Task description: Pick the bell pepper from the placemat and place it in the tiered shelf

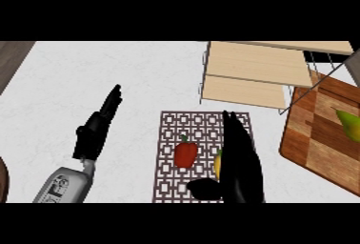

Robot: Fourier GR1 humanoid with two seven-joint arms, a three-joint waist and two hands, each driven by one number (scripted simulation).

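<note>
Two robot hands are in view above the white bench (84, 76). At the left, the left robot hand (98, 128) rests with its fingers straight and together, holding nothing, well apart from the placemat. To its right, the patterned placemat (172, 128) carries the red bell pepper (185, 154), which lies untouched near its centre. Just beside the pepper, the right robot hand (241, 157) hovers with fingers extended and thumb spread, empty; it partly hides a yellow item (218, 164) that cannot be identified. Further right and beyond stand the tiered shelf (256, 71) and a wooden cutting board (320, 128) bearing a green pear (348, 125).

Judged step: approach, before the grasp. The next move calls for shifting the right robot hand leftward over the pepper and closing round it.
</note>
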